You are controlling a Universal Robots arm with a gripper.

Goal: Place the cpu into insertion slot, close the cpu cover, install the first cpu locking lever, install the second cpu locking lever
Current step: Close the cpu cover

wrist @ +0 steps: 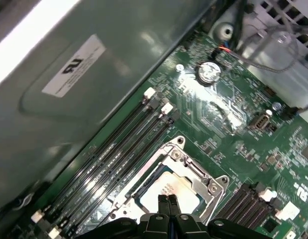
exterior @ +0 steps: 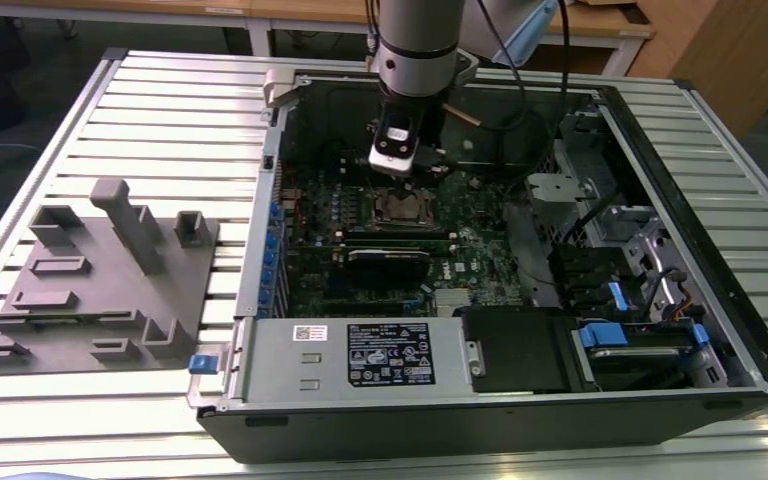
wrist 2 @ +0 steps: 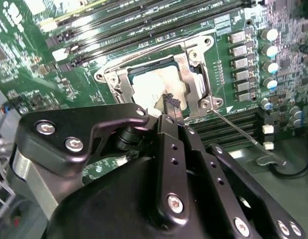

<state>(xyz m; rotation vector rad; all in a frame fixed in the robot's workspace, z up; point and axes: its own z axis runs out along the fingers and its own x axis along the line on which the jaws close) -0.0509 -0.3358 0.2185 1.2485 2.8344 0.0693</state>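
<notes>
Slatted aluminium bench (exterior: 157,110) carries an open black computer case (exterior: 491,435) with a green motherboard (wrist: 213,114) inside. On the board, the small square silvery-grey cpu (wrist: 169,189) lies in the black-rimmed square insertion slot (exterior: 404,208), and the thin silver cpu cover (wrist: 196,172) frame lies flat around it. Black jaws, closed together on nothing, hang just above the cpu in both wrist views. One thin wire locking lever (wrist 2: 241,135) slants away from the slot's corner.

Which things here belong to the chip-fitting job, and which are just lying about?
Job: silvery square cpu; silver metal frame cover; thin wire lever; black tool.
Lying about: grey plastic stand; grey labelled metal box.
</notes>
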